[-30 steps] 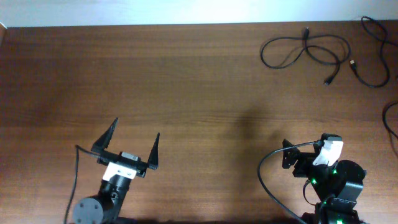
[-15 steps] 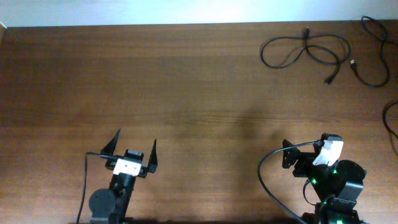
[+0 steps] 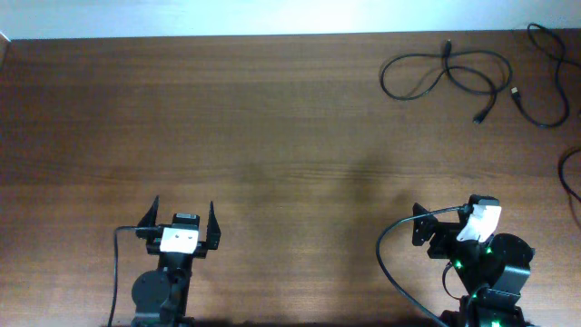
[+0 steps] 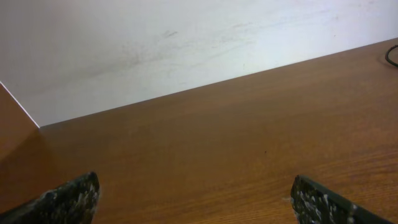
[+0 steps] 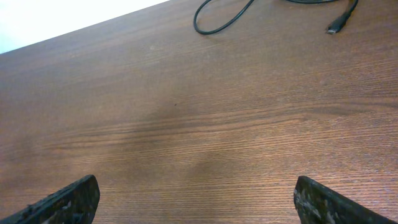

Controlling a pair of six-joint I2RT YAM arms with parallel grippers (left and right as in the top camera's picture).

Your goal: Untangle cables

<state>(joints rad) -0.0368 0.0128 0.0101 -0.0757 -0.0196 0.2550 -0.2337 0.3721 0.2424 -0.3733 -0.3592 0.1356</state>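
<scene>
Overhead view, table and contents as they stand.

1. Dark brown wood-grain table, with a plain white wall behind its far edge.

2. Thin black cables: flexible cords with small plug ends, lying flat in the far right corner of the table, well apart from both arms. One curls into open loops that cross over themselves. A second cord hooks round beside it near the right edge and ends in a silver-tipped plug. No tight knot is visible. The right wrist view catches one loop and a plug end along its top.

3. Left gripper: black two-finger tool at the near left, fingers spread wide, nothing between them.

4. Right gripper: same pattern, spread wide over bare wood and empty, its arm folded at the near right.

5. Thicker black cord wired to the right arm's wrist camera. It is not part of the job.

Hazards, as judged from here:
- The cords lie flat and thin, so fingers coming down may scrape the wood and miss.
- Pulling on a plug end could draw the crossed loops tight rather than free them.
- Dragging near the corner could slide a cord off the table edge.
- Both arms reaching into the same corner could collide.
- The camera cord could be mistaken for the work.
</scene>
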